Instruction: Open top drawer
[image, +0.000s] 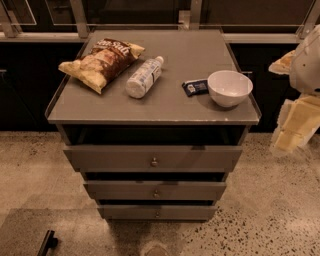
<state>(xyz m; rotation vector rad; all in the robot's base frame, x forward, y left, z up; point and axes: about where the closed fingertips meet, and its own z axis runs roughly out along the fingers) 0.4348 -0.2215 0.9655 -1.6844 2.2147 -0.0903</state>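
Observation:
The top drawer is the widest grey front of a three-drawer cabinet, with a small round metal knob at its middle. A dark gap shows between its top edge and the cabinet top. My gripper is at the right edge of the view, beside the cabinet's right side but higher than the cabinet top. It is well to the right of the knob and touches nothing.
On the cabinet top lie a chip bag, a plastic bottle on its side, a small dark packet and a white bowl. Two narrower drawers sit below. Speckled floor surrounds the cabinet.

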